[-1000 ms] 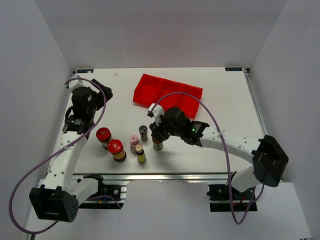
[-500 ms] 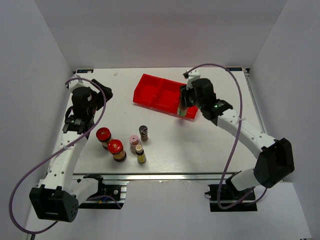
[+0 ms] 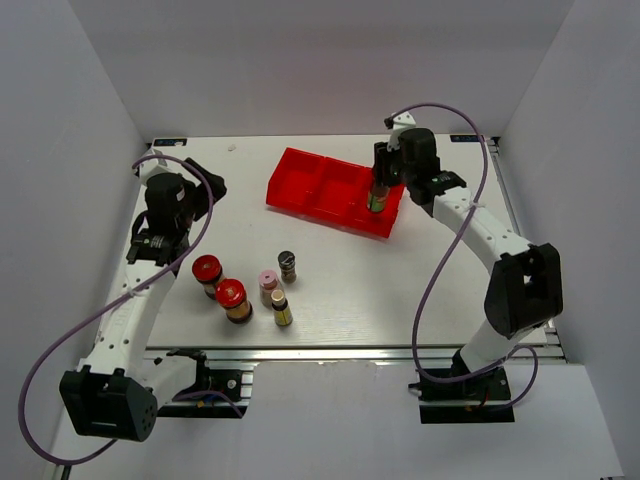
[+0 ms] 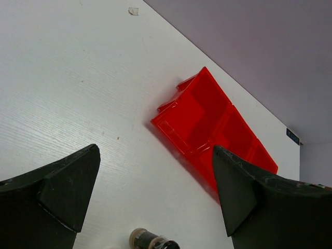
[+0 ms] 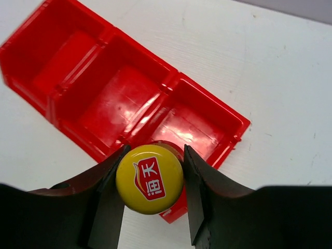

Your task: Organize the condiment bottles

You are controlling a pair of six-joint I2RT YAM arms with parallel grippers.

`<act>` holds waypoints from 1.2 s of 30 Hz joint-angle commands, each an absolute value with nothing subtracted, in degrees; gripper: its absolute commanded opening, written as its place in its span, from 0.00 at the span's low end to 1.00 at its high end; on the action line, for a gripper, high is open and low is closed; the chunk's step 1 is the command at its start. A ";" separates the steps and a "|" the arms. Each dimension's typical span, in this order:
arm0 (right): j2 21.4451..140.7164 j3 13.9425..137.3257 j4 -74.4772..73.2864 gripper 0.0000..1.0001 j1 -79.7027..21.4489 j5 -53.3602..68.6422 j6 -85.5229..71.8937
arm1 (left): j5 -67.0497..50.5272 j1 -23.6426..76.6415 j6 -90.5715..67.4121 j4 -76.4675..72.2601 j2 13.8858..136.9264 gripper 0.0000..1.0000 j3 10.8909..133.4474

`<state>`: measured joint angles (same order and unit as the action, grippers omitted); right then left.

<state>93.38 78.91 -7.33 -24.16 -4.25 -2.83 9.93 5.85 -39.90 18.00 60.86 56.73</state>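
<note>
My right gripper (image 3: 380, 185) (image 5: 155, 151) is shut on the yellow-capped bottle (image 5: 150, 179) (image 3: 377, 198) and holds it upright over the right end compartment of the red tray (image 3: 320, 180) (image 5: 78, 67). Whether its base touches the tray is hidden. Left on the table are two red-lidded jars (image 3: 207, 268) (image 3: 231, 294), a pink-capped bottle (image 3: 268, 280), a dark-capped bottle (image 3: 287, 262) and a pale-capped bottle (image 3: 281, 300). My left gripper (image 3: 207, 187) (image 4: 155, 151) is open and empty above the far left of the table, well away from them.
The three tray compartments (image 4: 199, 111) hold nothing else. One small bottle (image 4: 153, 240) shows at the bottom edge of the left wrist view. White walls close in the table on the left, back and right.
My right gripper has carried the yellow-capped bottle from the group near the table's front up and back to the tray's right end. The left arm has not moved.
</note>
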 commanded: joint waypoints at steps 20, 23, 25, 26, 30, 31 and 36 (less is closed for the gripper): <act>105.20 86.31 12.48 0.20 -19.78 -3.25 -2.46 | 7.38 5.80 -39.29 19.25 63.72 0.98 59.33; 106.60 87.54 12.22 0.20 -19.78 -5.79 -2.11 | 7.30 5.89 -39.20 18.72 63.90 0.98 59.15; 106.79 87.45 12.83 0.20 -19.69 -8.25 -2.02 | 7.12 5.89 -39.02 18.98 64.42 0.98 59.41; 106.96 87.36 13.09 0.20 -19.60 -9.04 -2.28 | 7.03 5.89 -39.02 19.16 64.68 0.98 59.68; 107.58 87.80 13.19 0.28 -19.25 -9.41 -2.29 | 6.51 5.89 -39.02 19.25 65.39 0.98 60.03; 107.84 88.06 12.84 0.30 -19.34 -9.49 -2.29 | 6.50 5.80 -39.02 19.34 65.74 0.98 60.12; 108.81 88.68 12.04 0.46 -19.25 -9.23 -2.02 | 5.80 5.80 -39.37 20.83 67.14 0.98 61.95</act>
<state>109.95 84.23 4.71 -19.49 -8.05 -2.61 6.94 5.85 -39.64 19.86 66.92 58.70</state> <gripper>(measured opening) 0.479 0.978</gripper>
